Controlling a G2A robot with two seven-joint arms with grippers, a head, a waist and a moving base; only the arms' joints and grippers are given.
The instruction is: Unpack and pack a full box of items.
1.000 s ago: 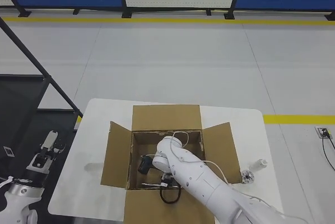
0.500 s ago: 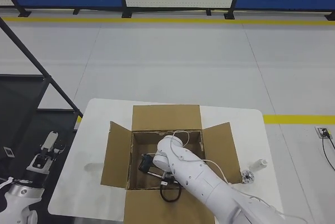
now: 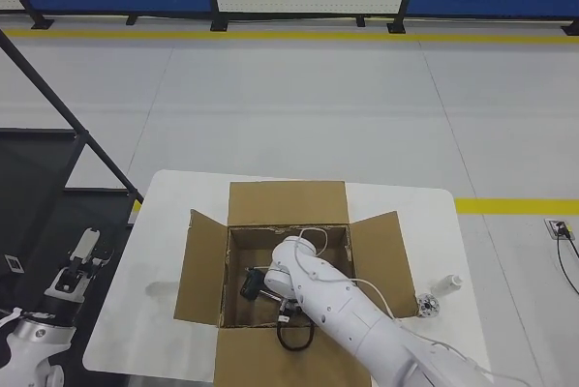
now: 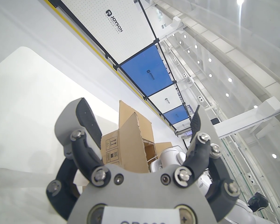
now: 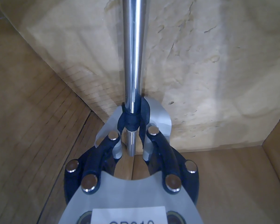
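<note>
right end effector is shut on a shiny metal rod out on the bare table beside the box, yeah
Not quite. The right end effector is shut on the shiny metal rod, but inside the cardboard box, not out on the table beside it: the right wrist view shows cardboard walls and floor around it.

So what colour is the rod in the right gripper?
The rod is shiny silver metal, clearest in the right wrist view.
</note>
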